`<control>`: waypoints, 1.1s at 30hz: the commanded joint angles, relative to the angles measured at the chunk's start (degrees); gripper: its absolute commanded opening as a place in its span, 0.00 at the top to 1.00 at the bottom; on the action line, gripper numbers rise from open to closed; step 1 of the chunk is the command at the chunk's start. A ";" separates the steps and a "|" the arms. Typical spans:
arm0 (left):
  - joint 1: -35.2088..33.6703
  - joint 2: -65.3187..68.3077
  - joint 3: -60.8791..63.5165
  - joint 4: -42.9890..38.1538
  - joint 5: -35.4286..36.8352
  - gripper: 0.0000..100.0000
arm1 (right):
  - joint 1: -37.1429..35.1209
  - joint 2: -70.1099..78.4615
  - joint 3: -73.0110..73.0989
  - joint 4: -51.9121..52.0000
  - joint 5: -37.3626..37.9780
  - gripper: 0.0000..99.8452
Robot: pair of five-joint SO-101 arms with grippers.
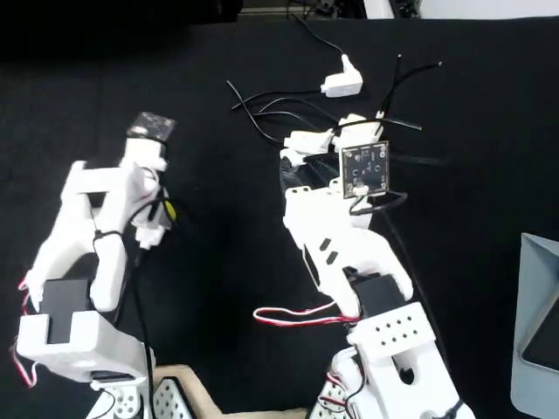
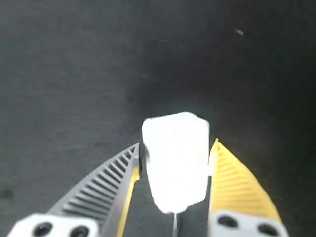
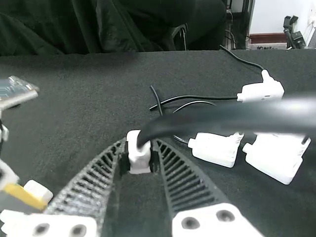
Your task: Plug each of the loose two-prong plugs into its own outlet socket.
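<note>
My left gripper is part open around a white plastic block, between the grey and yellow fingers just above the black cloth; in the high view it sits at the left. My right gripper is shut on a small white plug with a thick black cable arching away; in the high view it is mid-table. Just beyond it lie two white plug pieces side by side. A third white plug rests farther back with its black cord.
Thin black cables loop across the cloth behind the right gripper. A grey tray stands at the right edge. A pale wooden board lies at the front between the arm bases. Between the two arms the black cloth is bare.
</note>
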 commanded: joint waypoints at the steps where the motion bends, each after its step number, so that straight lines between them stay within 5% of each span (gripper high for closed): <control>1: -2.86 -0.44 -6.99 2.90 -0.44 0.74 | 0.70 -0.92 -0.57 -1.23 -0.53 0.99; 9: -3.74 -0.18 -9.10 6.68 -0.44 0.70 | -0.26 -0.92 -0.48 -1.23 -0.44 0.99; 15: -3.56 0.18 -4.26 2.37 -0.44 0.73 | -0.26 -0.92 -0.48 -1.23 -0.44 0.99; 20: 0.75 -0.35 1.63 -2.55 -2.55 0.83 | -0.18 -0.92 -0.48 -1.23 -0.44 0.99; 33: 16.48 -1.67 3.30 2.46 -6.68 0.83 | -0.18 -0.92 -0.48 -1.23 -0.44 0.99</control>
